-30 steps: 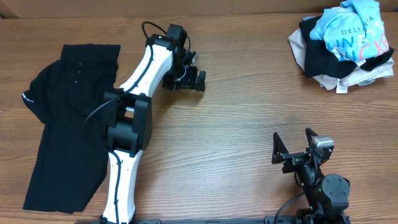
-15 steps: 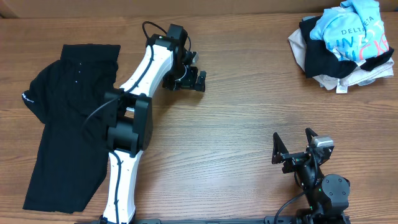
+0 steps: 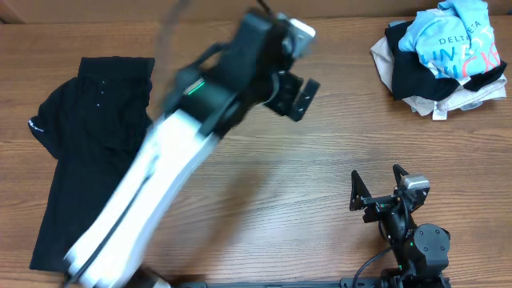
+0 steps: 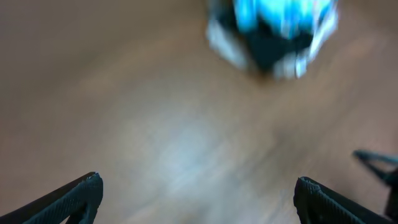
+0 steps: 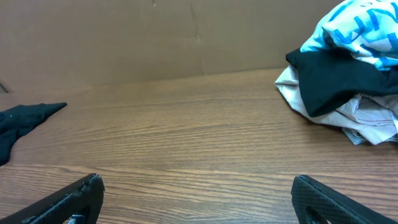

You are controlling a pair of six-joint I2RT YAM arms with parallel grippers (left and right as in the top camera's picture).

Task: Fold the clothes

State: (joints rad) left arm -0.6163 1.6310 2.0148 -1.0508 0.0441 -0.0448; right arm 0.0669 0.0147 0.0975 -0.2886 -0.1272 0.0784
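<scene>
Clothes pile (image 3: 444, 60) on table's (image 3: 320, 152) far-right corner; lone garment (image 3: 88, 176) on left side, well apart.

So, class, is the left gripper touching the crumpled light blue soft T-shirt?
Apart: overhead view shows bare wooden table between the left gripper and the crumpled light blue T-shirt.

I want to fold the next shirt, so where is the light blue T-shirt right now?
From overhead, the light blue T-shirt lies crumpled atop a pile at the far right corner of the table, over a black garment and pale cloth.
</scene>
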